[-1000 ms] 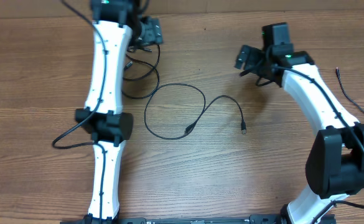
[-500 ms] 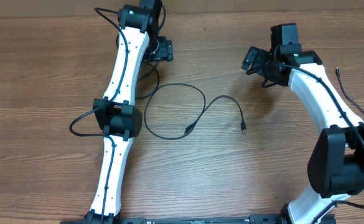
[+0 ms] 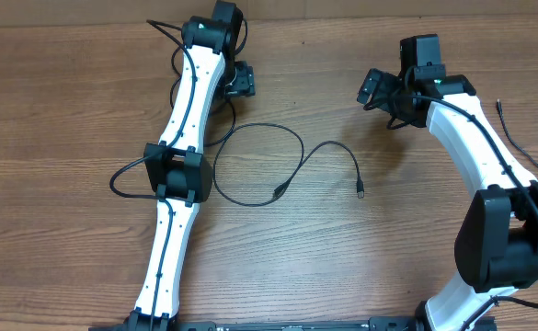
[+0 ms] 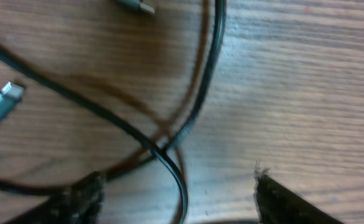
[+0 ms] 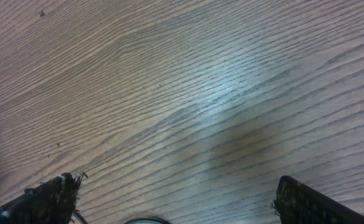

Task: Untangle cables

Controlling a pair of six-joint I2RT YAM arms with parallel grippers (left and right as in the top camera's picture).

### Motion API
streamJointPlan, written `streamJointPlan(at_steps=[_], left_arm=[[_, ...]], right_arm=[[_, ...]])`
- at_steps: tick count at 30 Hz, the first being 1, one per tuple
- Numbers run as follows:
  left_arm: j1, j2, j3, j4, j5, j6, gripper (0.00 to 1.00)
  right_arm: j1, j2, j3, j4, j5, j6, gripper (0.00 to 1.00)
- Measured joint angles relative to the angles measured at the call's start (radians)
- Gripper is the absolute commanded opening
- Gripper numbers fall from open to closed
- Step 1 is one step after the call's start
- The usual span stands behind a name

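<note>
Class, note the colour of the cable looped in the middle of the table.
Black; the cable shows best in the overhead view.

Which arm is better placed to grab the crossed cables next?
Left, likely: the left gripper hovers open over the crossing cables; the right gripper faces only bare table.

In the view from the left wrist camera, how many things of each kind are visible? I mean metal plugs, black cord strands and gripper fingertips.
Metal plugs: 2
Black cord strands, crossing each other: 2
Left gripper fingertips: 2
Total: 6
</note>
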Motion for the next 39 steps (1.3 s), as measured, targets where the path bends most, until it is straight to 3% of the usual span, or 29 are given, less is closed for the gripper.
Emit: streamJointPlan(at_steps=[3,10,16,18,33,39], left_arm=[[0.000,0.019,0.000,0.017,-0.016,-0.022,0.59],[-0.002,0.062,0.000,0.061,-0.031,-0.048,0.54],[-0.002,0.063,0.000,0.097,-0.040,-0.050,0.22],[-0.002,0.063,0.000,0.102,-0.039,-0.048,0.04],[-0.002,0.055,0.002,0.053,-0.001,0.069,0.04],[-0.002,-0.061,0.002,0.044,0.025,0.103,0.04]], right_arm=[[0.000,0.000,0.000,0.000,0.001,-0.001,1.00],[0.000,0.000,0.000,0.000,0.000,0.000,1.00],[0.000,0.000,0.000,0.000,-0.004,0.000,1.00],[0.000,0.000,0.000,0.000,-0.006,0.000,1.00],[0.000,0.000,0.000,0.000,-0.006,0.000,1.00],[0.000,0.000,0.000,-0.018,-0.016,0.000,1.00]])
